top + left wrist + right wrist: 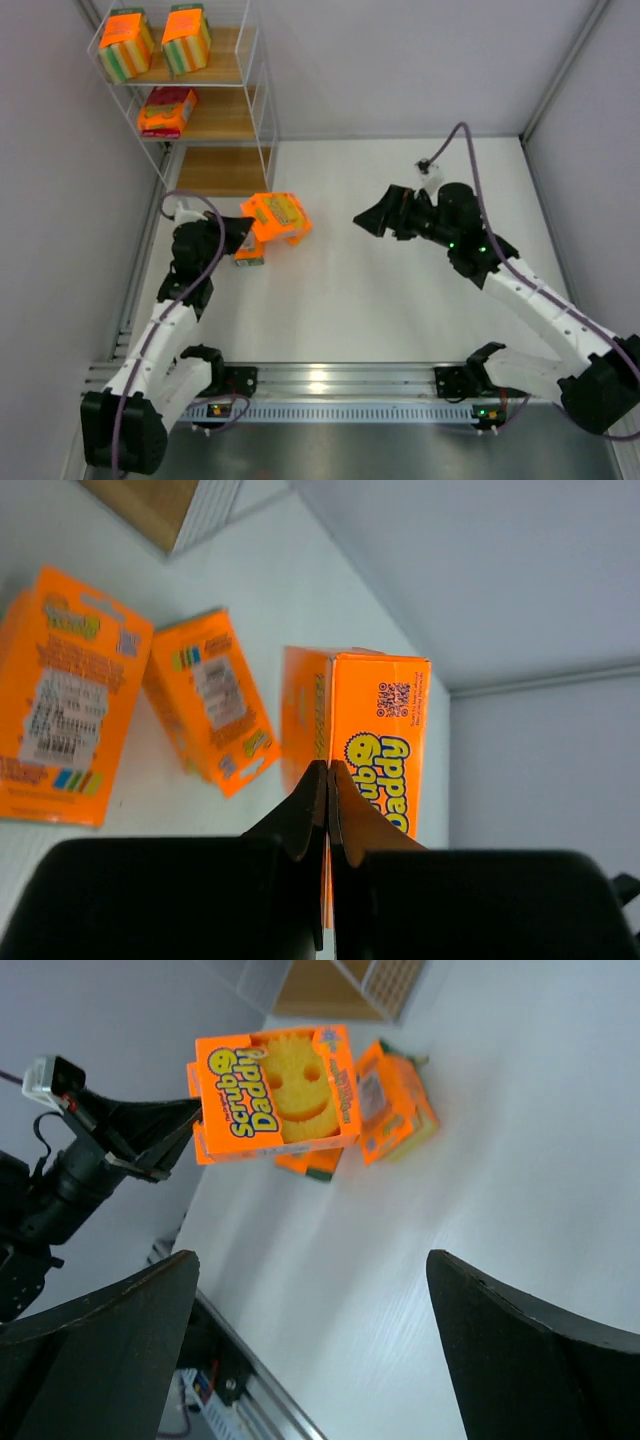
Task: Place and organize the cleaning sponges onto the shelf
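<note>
While my left pincer (327, 780) pinches a pack (375, 735) by its edge, right pincer (310, 1260) stands wide, empty; two packs (210, 715) lie on worktop (480, 1160).

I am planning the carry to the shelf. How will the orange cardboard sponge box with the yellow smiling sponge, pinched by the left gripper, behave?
Probably light: the orange cardboard sponge box hangs from the left gripper by one edge. It may twist, as that grip is off-centre. Its thin card and window suggest it could crease if squeezed.
</note>
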You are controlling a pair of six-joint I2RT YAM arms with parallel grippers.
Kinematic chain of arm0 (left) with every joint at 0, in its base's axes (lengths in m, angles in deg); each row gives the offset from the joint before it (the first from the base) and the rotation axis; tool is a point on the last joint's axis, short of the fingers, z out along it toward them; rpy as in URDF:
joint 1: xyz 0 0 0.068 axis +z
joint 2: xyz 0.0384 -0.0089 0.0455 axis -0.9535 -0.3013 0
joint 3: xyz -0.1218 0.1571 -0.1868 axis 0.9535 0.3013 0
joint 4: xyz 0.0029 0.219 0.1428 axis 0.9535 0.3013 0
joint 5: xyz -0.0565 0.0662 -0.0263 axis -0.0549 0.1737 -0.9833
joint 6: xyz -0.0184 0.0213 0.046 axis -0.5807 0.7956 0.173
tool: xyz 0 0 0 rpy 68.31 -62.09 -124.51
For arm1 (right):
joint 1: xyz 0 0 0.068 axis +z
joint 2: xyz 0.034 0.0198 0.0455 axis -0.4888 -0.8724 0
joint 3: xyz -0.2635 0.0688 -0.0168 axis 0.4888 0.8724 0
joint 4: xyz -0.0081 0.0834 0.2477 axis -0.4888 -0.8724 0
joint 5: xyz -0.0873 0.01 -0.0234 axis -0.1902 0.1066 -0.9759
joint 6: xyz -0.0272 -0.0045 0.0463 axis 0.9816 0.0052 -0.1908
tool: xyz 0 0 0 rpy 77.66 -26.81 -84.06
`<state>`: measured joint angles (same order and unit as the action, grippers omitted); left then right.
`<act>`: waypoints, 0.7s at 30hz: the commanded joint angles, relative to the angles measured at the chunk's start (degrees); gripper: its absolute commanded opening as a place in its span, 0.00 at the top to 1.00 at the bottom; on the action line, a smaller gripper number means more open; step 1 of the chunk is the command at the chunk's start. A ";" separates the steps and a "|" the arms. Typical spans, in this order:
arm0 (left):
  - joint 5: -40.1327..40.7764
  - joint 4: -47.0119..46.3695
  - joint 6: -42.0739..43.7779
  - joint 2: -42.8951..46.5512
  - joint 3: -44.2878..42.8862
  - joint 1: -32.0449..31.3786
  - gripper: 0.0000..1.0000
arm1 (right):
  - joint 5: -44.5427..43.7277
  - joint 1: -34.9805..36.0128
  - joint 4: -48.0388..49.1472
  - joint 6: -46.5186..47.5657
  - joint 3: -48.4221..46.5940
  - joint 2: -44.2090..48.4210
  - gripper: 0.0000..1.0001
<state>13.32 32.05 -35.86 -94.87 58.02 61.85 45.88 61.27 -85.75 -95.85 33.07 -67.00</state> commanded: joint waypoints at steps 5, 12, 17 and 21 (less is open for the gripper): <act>-15.15 -16.27 -8.40 -3.42 -8.49 18.94 1.00 | -3.21 -6.87 -9.78 5.28 -3.00 5.43 0.00; -16.48 -23.22 -13.15 -5.46 -9.63 27.22 1.00 | 1.02 -9.07 -6.26 3.86 0.27 2.10 0.01; -13.93 -26.38 -14.82 -6.07 -11.82 31.26 1.00 | 1.73 -9.24 -5.56 4.31 0.53 0.43 0.01; -7.80 -26.39 -15.26 -7.04 -13.85 31.35 1.00 | 2.43 -9.33 -4.85 3.96 0.36 -0.72 0.01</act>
<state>0.69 12.21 -49.50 -101.65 47.22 92.78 47.01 52.73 -92.68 -92.06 34.07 -67.13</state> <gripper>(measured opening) 0.019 0.993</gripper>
